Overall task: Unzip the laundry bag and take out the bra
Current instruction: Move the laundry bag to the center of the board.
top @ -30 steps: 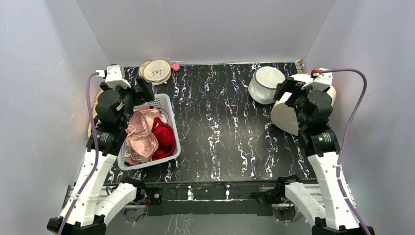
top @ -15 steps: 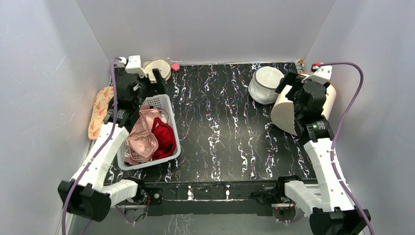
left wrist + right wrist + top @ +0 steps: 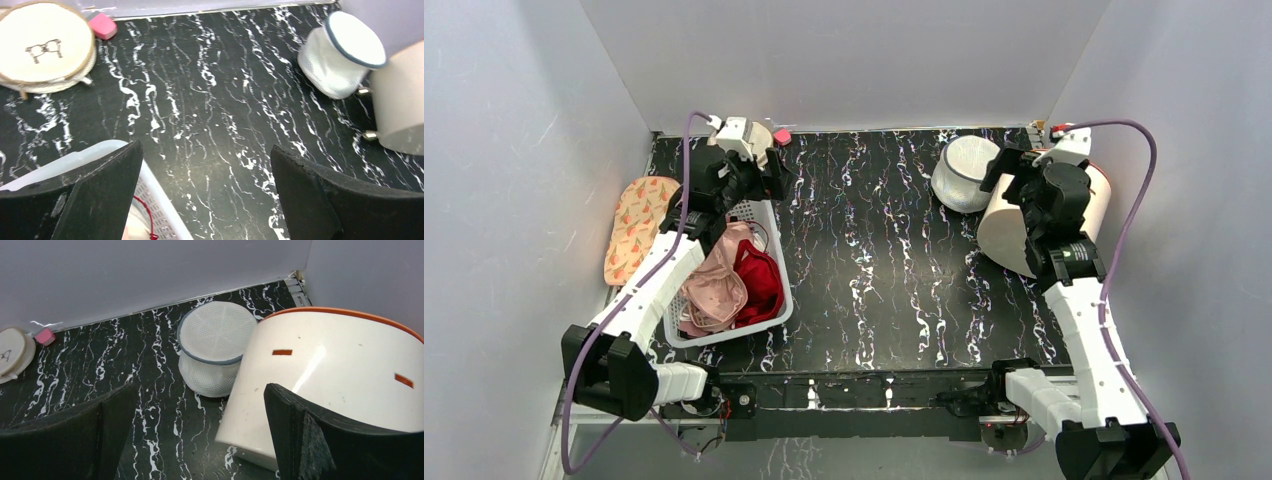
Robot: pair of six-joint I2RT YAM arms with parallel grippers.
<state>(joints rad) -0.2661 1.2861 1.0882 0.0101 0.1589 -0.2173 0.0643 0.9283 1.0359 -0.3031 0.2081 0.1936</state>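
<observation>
The laundry bag [image 3: 964,172] is a white mesh pod with a dark zipper rim, lying tilted at the back right against the cream drum [image 3: 1002,235]. The bag also shows in the left wrist view [image 3: 342,52] and the right wrist view [image 3: 215,347]; its zipper looks shut. No bra shows through the mesh. My left gripper [image 3: 752,172] is open and empty above the far corner of the white basket [image 3: 781,262], far from the bag. My right gripper [image 3: 1009,170] is open and empty, raised over the drum just right of the bag.
The basket holds pink and red bras [image 3: 729,275]. Flat beige discs [image 3: 45,45] and a small pink block [image 3: 102,25] lie at the back left. A peach patterned piece [image 3: 634,225] lies left of the basket. The drum [image 3: 340,380] lies on its side by the right wall.
My left arm has swung toward the right, uncovering the peach piece. My right gripper has shifted slightly toward the back. Both stay open.
</observation>
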